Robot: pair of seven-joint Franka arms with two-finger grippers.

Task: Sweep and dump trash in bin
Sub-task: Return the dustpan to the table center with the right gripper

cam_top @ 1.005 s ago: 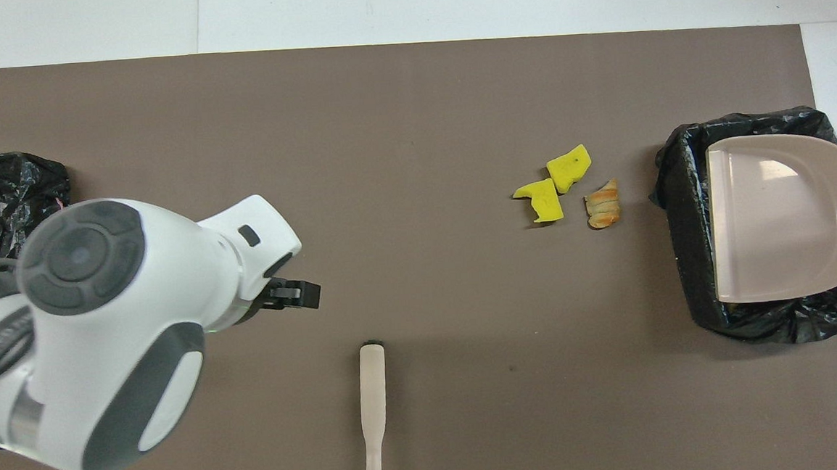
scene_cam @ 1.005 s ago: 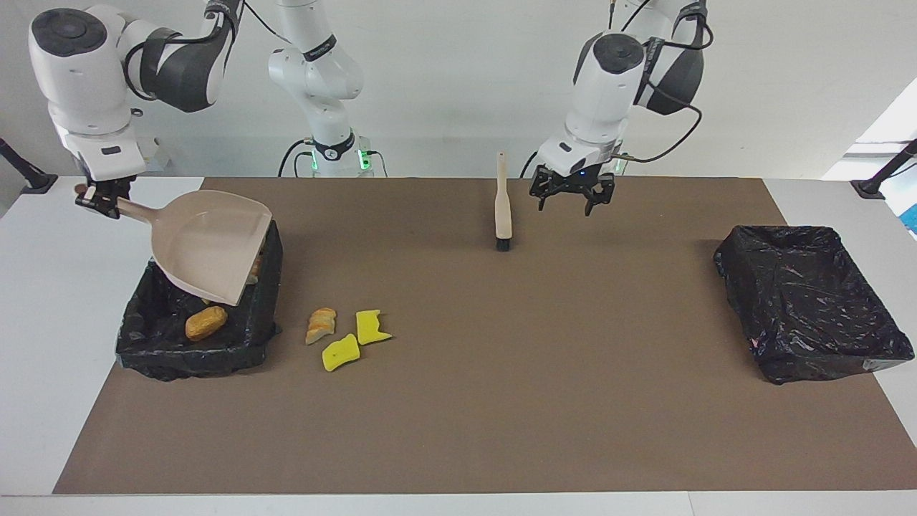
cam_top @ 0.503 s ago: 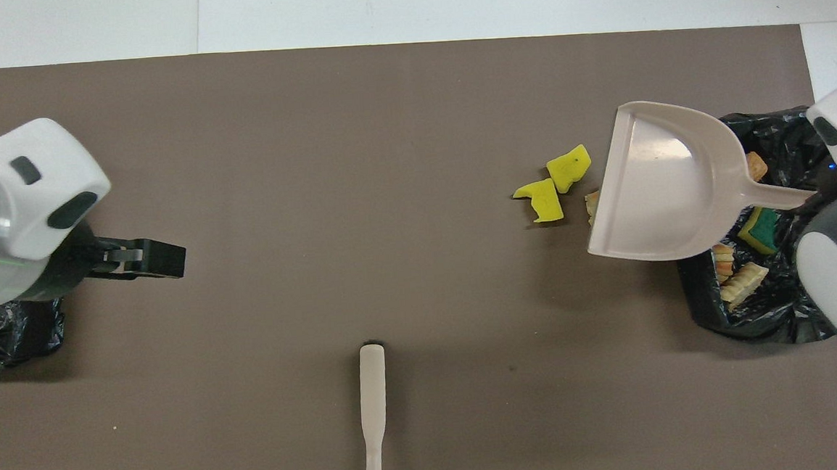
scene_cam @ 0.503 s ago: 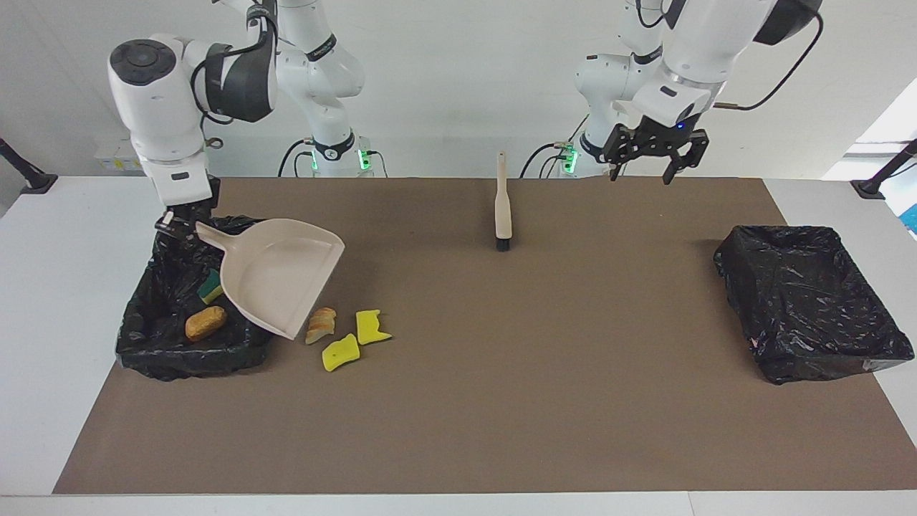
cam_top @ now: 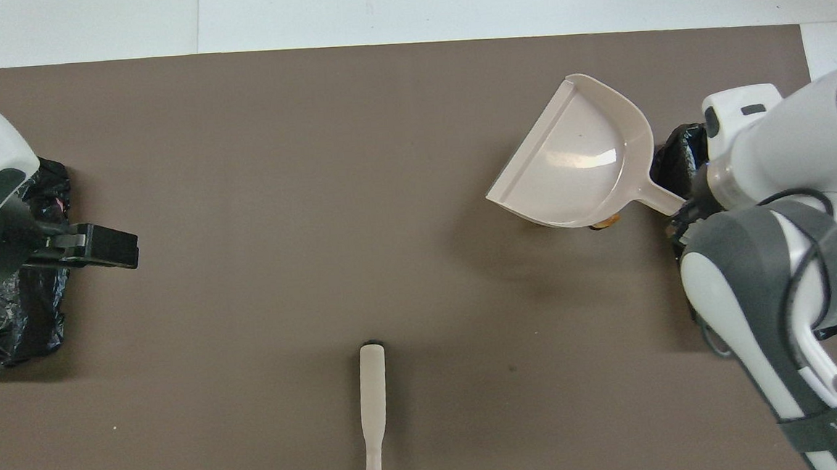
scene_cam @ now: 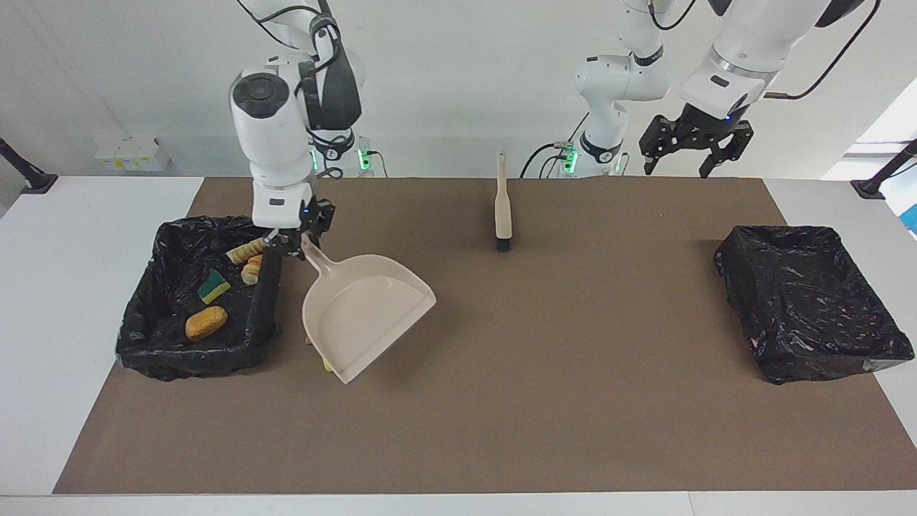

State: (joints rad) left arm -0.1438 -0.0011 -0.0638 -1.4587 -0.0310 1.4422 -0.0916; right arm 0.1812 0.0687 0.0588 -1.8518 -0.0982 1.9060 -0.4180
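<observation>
I grip the dustpan [scene_cam: 362, 312] handle in my right gripper [scene_cam: 296, 240], pan raised over the trash [scene_cam: 327, 365] beside the bin [scene_cam: 154, 315]; four scraps lie binned. My left gripper [scene_cam: 693, 156] hangs spread, empty. Next: land the pan, fetch the brush [scene_cam: 503, 204]

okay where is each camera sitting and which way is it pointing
Facing view: high across the table, looking at the robots; both arms show, right gripper holding the dustpan, left gripper raised.
Overhead view: above the robots' end, looking steeply down; left gripper, right arm.
Shared: dustpan, brush, both bins.
</observation>
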